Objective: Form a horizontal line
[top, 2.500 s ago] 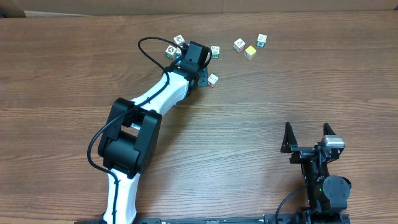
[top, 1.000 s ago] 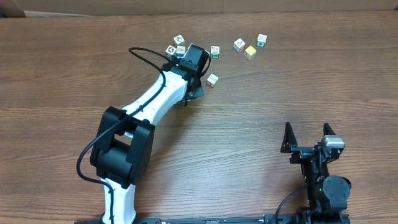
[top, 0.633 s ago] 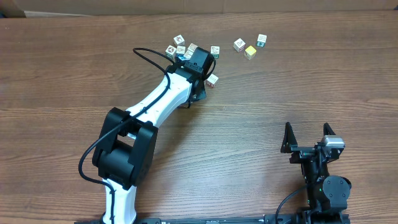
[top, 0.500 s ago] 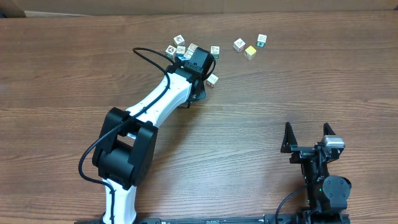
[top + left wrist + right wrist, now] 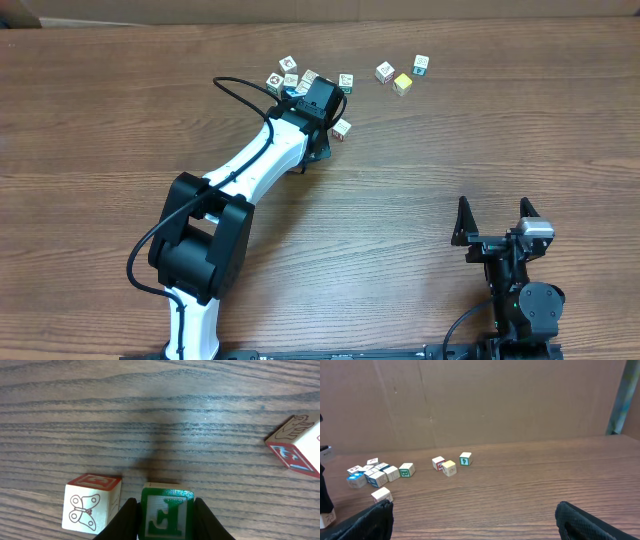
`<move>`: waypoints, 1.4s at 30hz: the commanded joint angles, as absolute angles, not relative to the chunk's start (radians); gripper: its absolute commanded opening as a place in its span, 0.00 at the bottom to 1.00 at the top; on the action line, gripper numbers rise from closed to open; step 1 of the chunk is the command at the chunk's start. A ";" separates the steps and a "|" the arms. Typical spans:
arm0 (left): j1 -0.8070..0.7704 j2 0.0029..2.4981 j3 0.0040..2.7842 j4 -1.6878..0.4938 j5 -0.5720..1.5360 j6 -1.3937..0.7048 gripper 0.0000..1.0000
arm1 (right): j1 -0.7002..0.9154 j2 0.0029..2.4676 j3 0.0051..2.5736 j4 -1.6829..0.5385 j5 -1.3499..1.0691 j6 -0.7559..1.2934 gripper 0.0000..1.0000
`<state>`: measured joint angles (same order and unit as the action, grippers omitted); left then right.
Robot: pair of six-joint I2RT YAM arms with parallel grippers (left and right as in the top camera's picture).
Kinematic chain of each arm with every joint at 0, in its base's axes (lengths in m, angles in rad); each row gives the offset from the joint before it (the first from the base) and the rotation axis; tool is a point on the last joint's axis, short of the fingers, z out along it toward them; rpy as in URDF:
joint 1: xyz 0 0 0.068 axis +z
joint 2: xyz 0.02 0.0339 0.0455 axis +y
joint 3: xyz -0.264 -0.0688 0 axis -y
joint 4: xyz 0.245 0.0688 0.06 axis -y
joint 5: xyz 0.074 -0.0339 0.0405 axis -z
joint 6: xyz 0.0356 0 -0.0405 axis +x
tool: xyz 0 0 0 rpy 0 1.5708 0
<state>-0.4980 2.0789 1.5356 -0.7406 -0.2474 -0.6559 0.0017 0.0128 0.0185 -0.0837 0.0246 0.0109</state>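
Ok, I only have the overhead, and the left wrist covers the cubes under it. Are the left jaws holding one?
Observer: Yes. In the left wrist view the left jaws are shut on a green-faced letter cube, with one finger on each side of it.
Operator: Is another cube touching it?
Observer: No. The butterfly cube stands close beside it, but one finger is between the two.
Operator: And on the other side?
Observer: A cube with a red and blue face lies well clear of it, further ahead and turned at an angle to the green one.
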 commanded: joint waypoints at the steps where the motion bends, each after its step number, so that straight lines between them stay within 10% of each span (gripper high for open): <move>1: -0.505 2.055 1.517 -0.740 -0.269 -0.673 0.21 | 0.006 0.003 0.008 -0.081 0.020 0.006 1.00; 17: -0.505 2.055 1.514 -0.741 -0.269 -0.673 0.41 | 0.006 0.003 0.008 -0.082 0.020 0.006 1.00; 42: -0.506 2.053 1.593 -0.698 -0.222 -0.598 0.31 | 0.006 0.003 0.008 -0.082 0.020 0.006 1.00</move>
<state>-0.4980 2.0789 1.5734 -0.6991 -0.2405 -0.6102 0.0017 0.0128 0.0185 -0.0837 0.0246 0.0105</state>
